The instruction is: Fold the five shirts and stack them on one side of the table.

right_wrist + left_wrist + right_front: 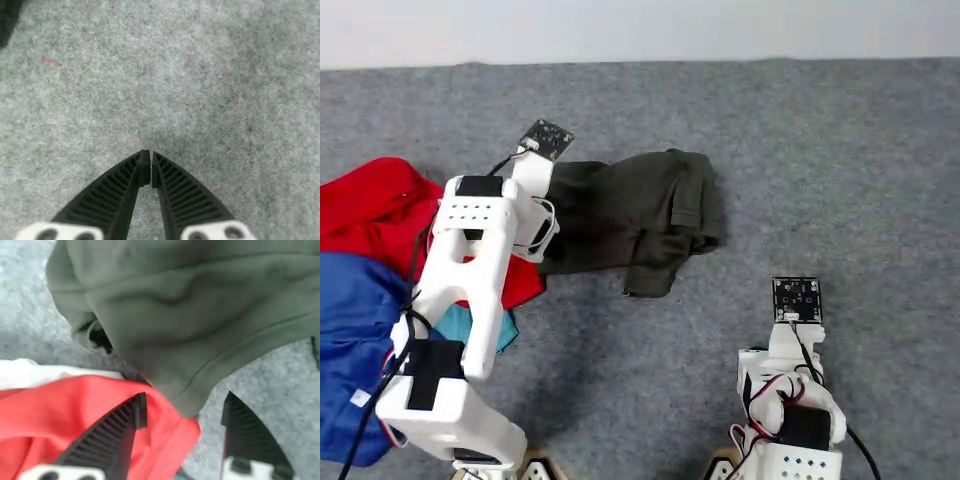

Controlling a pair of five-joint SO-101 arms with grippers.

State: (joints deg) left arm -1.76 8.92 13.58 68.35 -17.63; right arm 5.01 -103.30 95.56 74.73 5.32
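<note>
A crumpled dark olive shirt [640, 210] lies mid-table, bunched toward its right side. A red shirt [375, 205] and a blue shirt [350, 330] are heaped at the left, with a teal one [455, 325] peeking out under them. My left gripper [185, 407] is open at the seam where the olive shirt [200, 305] overlaps the red shirt [60, 410]; the olive hem lies between its fingers. My right gripper [150, 167] is shut over bare grey felt, holding nothing; its arm [795, 400] sits at the front right.
Grey felt covers the table [820, 150]. The left arm [470, 290] stretches over the shirt pile. A short red thread [51, 60] lies on the felt near the right gripper. Open felt spreads to the right and behind the olive shirt.
</note>
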